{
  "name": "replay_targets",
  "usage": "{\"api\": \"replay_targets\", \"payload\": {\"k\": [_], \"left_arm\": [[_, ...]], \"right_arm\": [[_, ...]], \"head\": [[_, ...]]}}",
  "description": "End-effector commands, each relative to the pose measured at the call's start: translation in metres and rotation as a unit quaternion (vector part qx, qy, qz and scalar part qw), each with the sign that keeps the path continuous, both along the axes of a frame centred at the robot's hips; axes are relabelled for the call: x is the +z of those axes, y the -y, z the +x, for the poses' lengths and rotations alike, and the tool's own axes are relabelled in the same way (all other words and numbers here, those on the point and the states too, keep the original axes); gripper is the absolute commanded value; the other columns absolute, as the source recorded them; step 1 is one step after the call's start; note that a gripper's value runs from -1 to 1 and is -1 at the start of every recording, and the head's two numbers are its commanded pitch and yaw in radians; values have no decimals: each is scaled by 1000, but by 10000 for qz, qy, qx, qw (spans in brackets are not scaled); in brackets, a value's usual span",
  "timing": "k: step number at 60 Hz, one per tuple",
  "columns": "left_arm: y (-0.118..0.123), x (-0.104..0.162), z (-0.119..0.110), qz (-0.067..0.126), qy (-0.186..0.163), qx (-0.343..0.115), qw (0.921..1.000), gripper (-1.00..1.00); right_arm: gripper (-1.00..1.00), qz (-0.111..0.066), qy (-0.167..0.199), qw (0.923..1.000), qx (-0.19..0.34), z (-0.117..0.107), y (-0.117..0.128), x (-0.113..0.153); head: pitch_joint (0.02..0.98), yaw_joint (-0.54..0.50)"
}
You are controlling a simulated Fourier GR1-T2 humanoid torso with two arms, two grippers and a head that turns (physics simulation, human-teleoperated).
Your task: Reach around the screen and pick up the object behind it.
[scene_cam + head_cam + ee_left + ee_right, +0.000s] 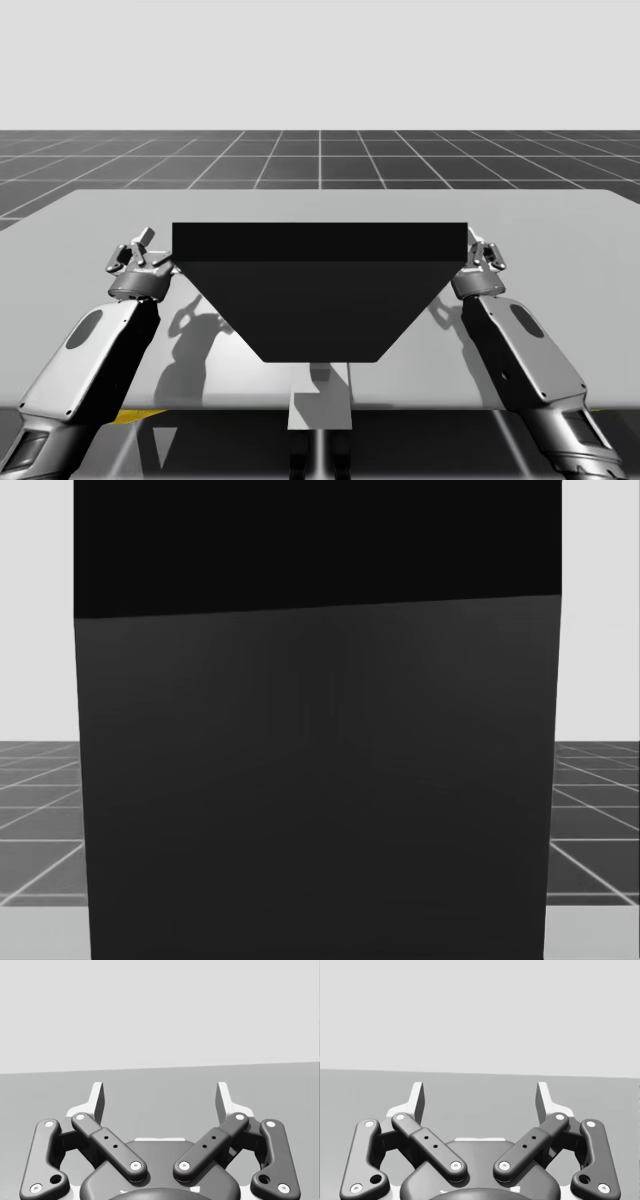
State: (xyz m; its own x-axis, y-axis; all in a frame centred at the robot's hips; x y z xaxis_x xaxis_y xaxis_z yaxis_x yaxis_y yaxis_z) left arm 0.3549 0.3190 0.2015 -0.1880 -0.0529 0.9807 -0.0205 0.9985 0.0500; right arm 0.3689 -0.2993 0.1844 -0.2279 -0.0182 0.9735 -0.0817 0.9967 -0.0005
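Approach step. Both spread, empty: left gripper [133, 250] just beside left end of screen [320, 290], right gripper [485, 250] beside its right end. Object hidden behind screen, place unknown. Next: curl one arm round screen end.

My left arm [88, 350] and right arm [528, 345] reach forward, one on each side, with the forearms leaning slightly inward. The left pincer [135, 250] and right pincer [483, 250] point ahead at about the same level. Both have their fingers [97, 1101] spread wide apart.
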Motion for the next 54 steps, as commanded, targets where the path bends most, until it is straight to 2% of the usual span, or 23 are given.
{"api": "replay_targets", "payload": {"k": [1, 3, 4, 8, 12, 20, 22, 26, 30, 33, 36, 40, 43, 44, 47, 49, 54], "left_arm": [[1, -1, 0, 8, -1, -12, 10000, -1000], [1, -1, 0, 10, -2, -14, 10000, -1000], [1, -1, 0, 11, -2, -17, 10000, -1000], [1, -1, 0, 8, -18, -36, 10000, -1000], [3, 0, -2, 2, -104, -156, 9998, -1000], [9, -2, -12, 120, -324, -574, 9978, -1000], [9, -3, -15, 216, -413, -722, 9963, -1000], [8, -5, -23, 423, -497, -884, 9939, -1000], [7, -5, -32, 551, -565, -1099, 9908, -1000], [4, -6, -43, 698, -646, -1349, 9863, -1000], [2, -7, -48, 767, -664, -1447, 9843, -1000], [-4, -8, -60, 920, -743, -1786, 9768, -1000], [-7, -9, -65, 958, -767, -1886, 9744, -1000], [-10, -9, -69, 971, -763, -2014, 9717, -1000], [-12, -8, -72, 977, -777, -2129, 9691, -1000], [-16, -8, -77, 1050, -789, -2245, 9656, -1000], [-22, -7, -82, 1124, -832, -2431, 9599, -1000]], "right_arm": [[-1000, 47, 118, 9998, -149, -1, 0, 0], [-1000, 27, 107, 9999, -57, -1, 0, 0], [-1000, 88, 117, 9999, 47, -2, 0, 1], [-1000, 119, 170, 9994, 285, -3, -2, 2], [-1000, -37, 151, 9992, 381, -4, -4, 2], [-1000, 64, -23, 9954, 958, -12, -9, 2], [-1000, 103, -89, 9931, 1162, -15, -10, 1], [-1000, -93, -59, 9889, 1484, -22, -13, -2], [-1000, -146, -132, 9841, 1765, -29, -13, -5], [-1000, -321, -129, 9794, 1991, -37, -12, -7], [-1000, -363, -129, 9763, 2128, -42, -11, -8], [-1000, -489, -152, 9684, 2442, -55, -9, -9], [-1000, -548, -148, 9653, 2550, -60, -8, -10], [-1000, -616, -162, 9622, 2647, -65, -6, -10], [-1000, -641, -188, 9590, 2753, -70, -5, -11], [-1000, -680, -199, 9552, 2874, -76, -3, -11], [-1000, -652, -237, 9506, 3025, -87, 1, -10]], "head": [[100, -6], [100, -7], [100, -7], [99, -7], [101, -9], [105, -6], [106, -7], [110, -13], [113, -15], [117, -15], [118, -15], [121, -16], [122, -17], [123, -17], [124, -18], [126, -17], [128, -16]]}}
